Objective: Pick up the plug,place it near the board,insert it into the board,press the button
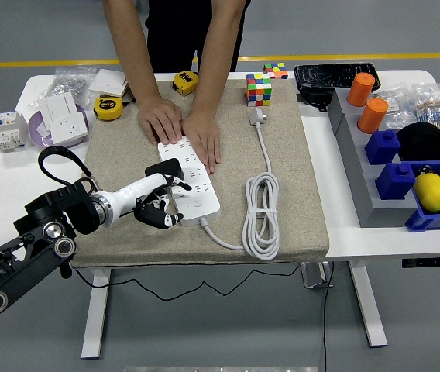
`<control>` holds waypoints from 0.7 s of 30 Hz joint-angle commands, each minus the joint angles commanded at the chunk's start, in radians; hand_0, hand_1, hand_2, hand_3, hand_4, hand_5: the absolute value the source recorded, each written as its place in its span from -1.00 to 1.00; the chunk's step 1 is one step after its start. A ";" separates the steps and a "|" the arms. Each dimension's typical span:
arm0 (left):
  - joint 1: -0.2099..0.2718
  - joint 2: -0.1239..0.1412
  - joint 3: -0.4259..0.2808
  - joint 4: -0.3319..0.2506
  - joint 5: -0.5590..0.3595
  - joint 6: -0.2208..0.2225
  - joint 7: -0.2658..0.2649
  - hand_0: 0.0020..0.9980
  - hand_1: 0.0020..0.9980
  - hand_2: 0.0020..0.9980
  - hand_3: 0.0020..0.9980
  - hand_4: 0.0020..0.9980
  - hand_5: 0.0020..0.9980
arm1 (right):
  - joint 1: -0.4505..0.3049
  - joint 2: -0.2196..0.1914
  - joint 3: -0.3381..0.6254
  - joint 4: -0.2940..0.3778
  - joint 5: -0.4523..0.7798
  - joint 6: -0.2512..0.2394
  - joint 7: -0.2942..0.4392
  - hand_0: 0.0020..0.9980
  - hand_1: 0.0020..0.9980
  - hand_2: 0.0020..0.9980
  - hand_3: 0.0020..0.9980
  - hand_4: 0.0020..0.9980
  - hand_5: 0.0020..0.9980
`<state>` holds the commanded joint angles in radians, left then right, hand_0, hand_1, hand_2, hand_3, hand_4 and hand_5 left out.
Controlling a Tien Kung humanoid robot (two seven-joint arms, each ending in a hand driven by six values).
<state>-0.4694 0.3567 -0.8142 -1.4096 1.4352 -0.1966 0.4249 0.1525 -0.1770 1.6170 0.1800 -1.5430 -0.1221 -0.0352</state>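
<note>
The black plug (165,168) sits pushed into the white board (190,180), about midway along its left side. The robot's left hand (156,203) is at the board's near left edge — fingers curled, holding nothing. A person's two hands (181,129) press flat on the board's far end.
</note>
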 joint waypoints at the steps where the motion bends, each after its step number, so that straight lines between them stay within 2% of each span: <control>1: -0.001 0.000 0.006 0.003 -0.012 -0.006 0.002 -0.77 -0.96 -0.66 0.69 0.19 -1.00 | 0.000 0.000 0.000 0.000 0.000 0.000 0.000 1.00 0.74 0.54 0.68 1.00 0.68; 6: -0.014 -0.011 0.024 0.030 -0.041 -0.010 -0.002 -0.77 -0.96 -0.66 0.69 0.17 -1.00 | 0.000 0.000 0.001 0.000 -0.001 0.001 -0.001 1.00 0.74 0.54 0.68 1.00 0.68; 21: -0.035 -0.022 0.048 0.036 -0.032 -0.007 -0.004 -0.77 -0.96 -0.65 0.68 0.15 -1.00 | 0.007 0.001 0.000 0.000 0.004 0.000 0.001 1.00 0.74 0.54 0.68 1.00 0.70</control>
<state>-0.5039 0.3344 -0.7664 -1.3741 1.4028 -0.2032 0.4206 0.1593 -0.1762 1.6166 0.1800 -1.5386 -0.1220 -0.0339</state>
